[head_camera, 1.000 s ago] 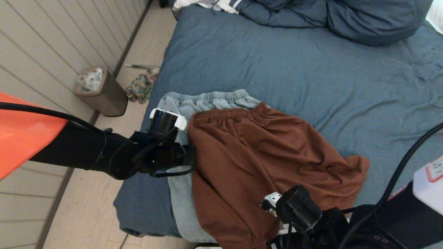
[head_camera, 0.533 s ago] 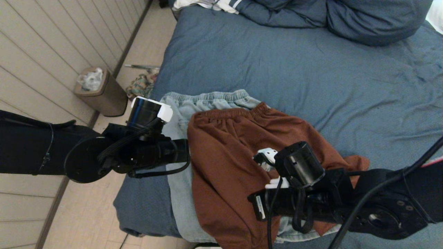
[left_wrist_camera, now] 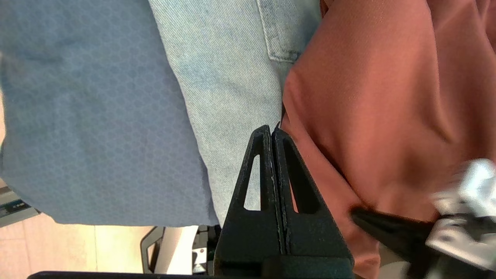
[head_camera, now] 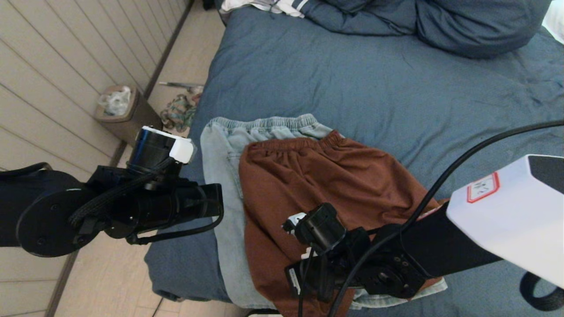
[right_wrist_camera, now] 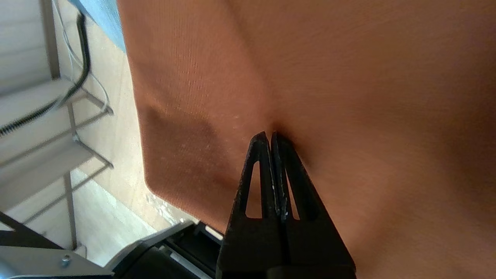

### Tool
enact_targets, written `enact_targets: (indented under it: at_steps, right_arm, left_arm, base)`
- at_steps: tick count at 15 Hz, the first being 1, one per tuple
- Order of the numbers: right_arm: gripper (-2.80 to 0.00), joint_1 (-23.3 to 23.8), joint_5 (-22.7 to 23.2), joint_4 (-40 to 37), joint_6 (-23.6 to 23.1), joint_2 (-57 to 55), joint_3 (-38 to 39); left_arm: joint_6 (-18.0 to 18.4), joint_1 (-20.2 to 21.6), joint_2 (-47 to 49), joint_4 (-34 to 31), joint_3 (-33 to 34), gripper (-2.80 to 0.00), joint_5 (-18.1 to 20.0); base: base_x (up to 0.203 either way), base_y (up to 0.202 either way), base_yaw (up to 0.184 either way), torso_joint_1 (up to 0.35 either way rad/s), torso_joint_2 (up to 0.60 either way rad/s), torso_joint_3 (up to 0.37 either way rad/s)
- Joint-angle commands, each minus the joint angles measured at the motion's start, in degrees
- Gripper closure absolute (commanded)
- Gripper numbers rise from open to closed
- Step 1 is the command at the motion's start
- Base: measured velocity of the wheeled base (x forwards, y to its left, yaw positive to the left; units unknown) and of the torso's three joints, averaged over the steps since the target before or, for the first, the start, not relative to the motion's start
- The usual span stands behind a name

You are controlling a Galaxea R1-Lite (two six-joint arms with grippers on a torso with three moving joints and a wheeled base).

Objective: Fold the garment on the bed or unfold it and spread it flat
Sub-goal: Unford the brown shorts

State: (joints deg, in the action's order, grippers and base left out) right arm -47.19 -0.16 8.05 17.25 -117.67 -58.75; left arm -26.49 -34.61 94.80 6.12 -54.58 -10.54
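Head view showed the bed (head_camera: 379,101), a broad slab under wrinkled slate-blue fabric, its long axis running from the near edge up to the bunched blue bedding (head_camera: 440,22) at the far end; the far corners were cut off. Near its left front corner lay soft rust-brown shorts (head_camera: 326,180) with a gathered elastic waistband pointing toward the far end, draped over pale-blue denim shorts (head_camera: 220,176) whose waistband pointed the same way. Both hems hung over the near edge, partly hidden by the right arm.

The left gripper (left_wrist_camera: 272,133), its black triangular fingers pressed together on nothing, hovered at the seam between denim and brown cloth. The right gripper (right_wrist_camera: 269,135), likewise closed and empty, pointed its tip into the brown knit. A small bin (head_camera: 128,114) stood on the plank floor.
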Motion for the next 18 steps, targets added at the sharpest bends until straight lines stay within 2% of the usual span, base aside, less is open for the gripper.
enact_targets:
  at_steps: [1, 7, 11, 15, 18]
  right_arm:
    - [0.0, -1.2, 0.0, 0.0, 0.1, -3.4, -1.1]
    - [0.0, -7.9, 0.0, -0.1, 0.2, -8.3, -5.1]
    - [0.0, -10.9, 0.0, -0.1, 0.2, -9.0, -4.8]
    - [0.0, -12.3, -0.1, 0.0, 0.2, -6.1, -3.3]
    - [0.0, -12.3, -0.2, 0.0, 0.2, 2.2, -1.2]
  left_arm:
    - [-0.2, 0.1, -1.7, 0.1, 0.4, 0.0, -0.1]
    - [-0.1, 0.9, -5.0, -2.1, 0.4, 0.0, -0.2]
    - [0.0, 1.0, -6.0, -2.9, 0.4, 0.0, -0.2]
    - [0.0, 1.0, -7.5, -3.5, 0.5, 0.0, -0.2]
    - [0.1, 1.0, -10.5, -6.0, 1.3, 0.0, -0.3]
  base:
    - [0.0, 0.0, 0.0, 0.0, 0.0, 0.0]
    - [0.0, 0.0, 0.0, 0.0, 0.0, 0.0]
    - [0.0, 0.0, 0.0, 0.0, 0.0, 0.0]
    - [0.0, 0.0, 0.0, 0.0, 0.0, 0.0]
    - [0.0, 0.0, 0.0, 0.0, 0.0, 0.0]
